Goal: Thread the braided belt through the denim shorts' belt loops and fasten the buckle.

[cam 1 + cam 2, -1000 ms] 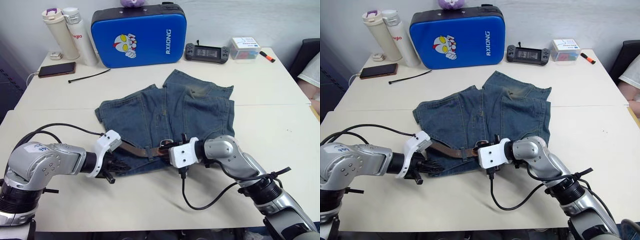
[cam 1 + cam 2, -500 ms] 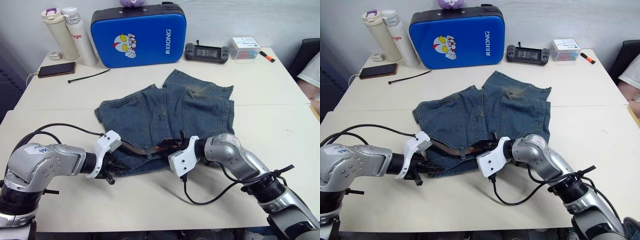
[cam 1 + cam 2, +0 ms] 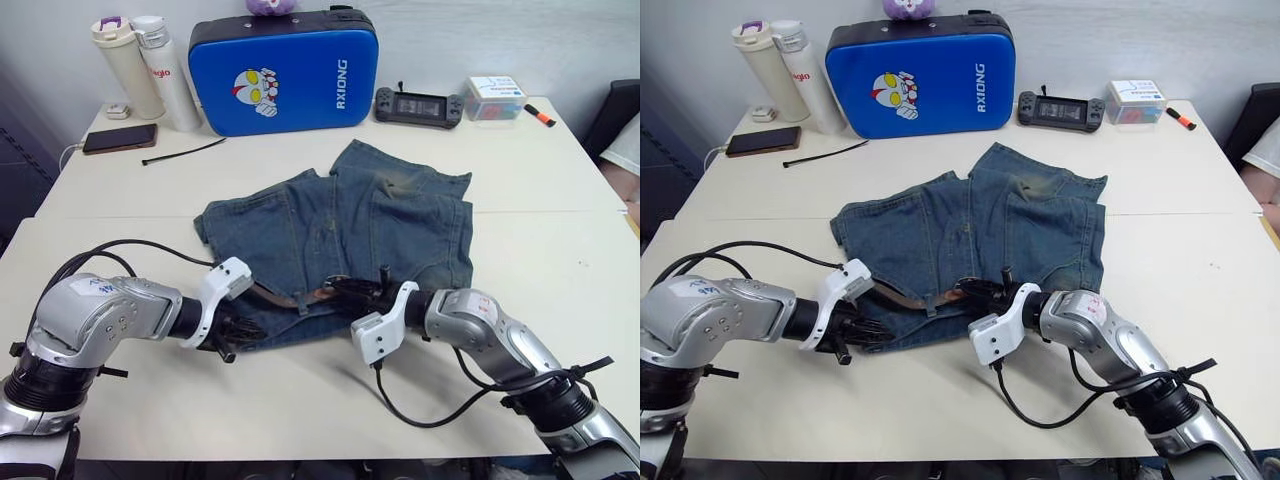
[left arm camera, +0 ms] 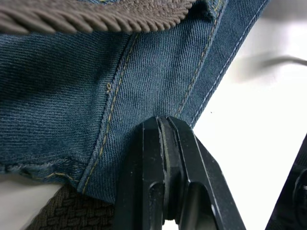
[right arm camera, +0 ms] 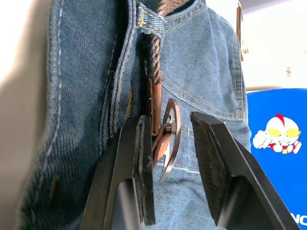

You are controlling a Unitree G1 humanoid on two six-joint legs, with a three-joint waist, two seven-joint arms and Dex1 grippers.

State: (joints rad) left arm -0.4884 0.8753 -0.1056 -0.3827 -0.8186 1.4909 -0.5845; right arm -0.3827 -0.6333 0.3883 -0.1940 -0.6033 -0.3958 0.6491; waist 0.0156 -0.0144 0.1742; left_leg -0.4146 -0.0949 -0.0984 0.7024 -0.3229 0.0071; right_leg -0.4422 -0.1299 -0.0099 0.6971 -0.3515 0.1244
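Braided belt (image 3: 280, 297) lies along the near waistband of the denim shorts (image 3: 340, 230), already passing under at least one of the belt loops (image 5: 149, 24). Its buckle (image 5: 168, 134) sits unfastened between the parted fingers of the right tool (image 5: 172, 158), which grips nothing yet. The left tool (image 4: 165, 167) is pinched together at the shorts' waistband, by the belt's other end. Fastening remains, I judge. Beyond the shorts, the blue case (image 3: 285, 70) reads "RXIONG".
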